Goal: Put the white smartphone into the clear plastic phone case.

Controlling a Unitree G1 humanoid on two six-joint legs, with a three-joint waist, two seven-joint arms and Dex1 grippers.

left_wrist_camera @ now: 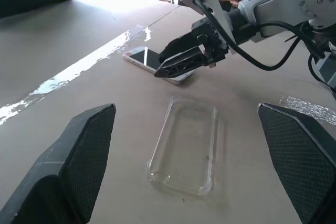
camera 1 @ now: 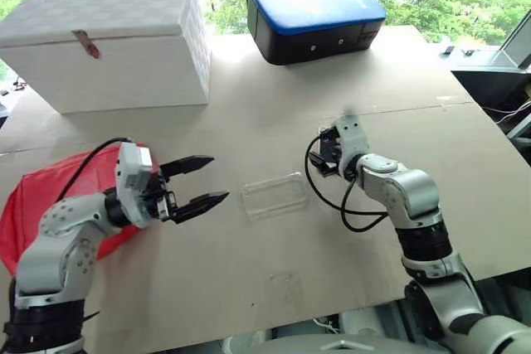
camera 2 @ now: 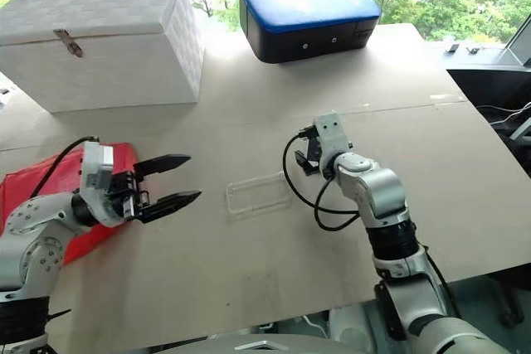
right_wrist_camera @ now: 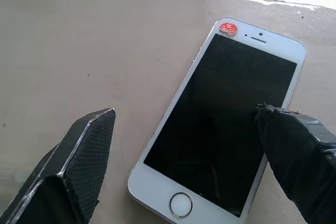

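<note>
With both grippers' jaws open, we should straddle the white smartphone (right_wrist_camera: 223, 124) across its long edges with the right gripper (right_wrist_camera: 194, 166), keeping it level for the clear plastic phone case (left_wrist_camera: 184, 148).

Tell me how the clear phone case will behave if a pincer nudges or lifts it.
The clear phone case looks thin and hollow, so probably light and slightly flexible. Lying flat on the smooth table, it would likely slide, not tip. Its glossy rim may slip between fingers.

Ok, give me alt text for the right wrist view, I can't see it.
The white smartphone lies screen up on the brown table, with the open right gripper poised over its lower end, one black finger on each side.
</note>
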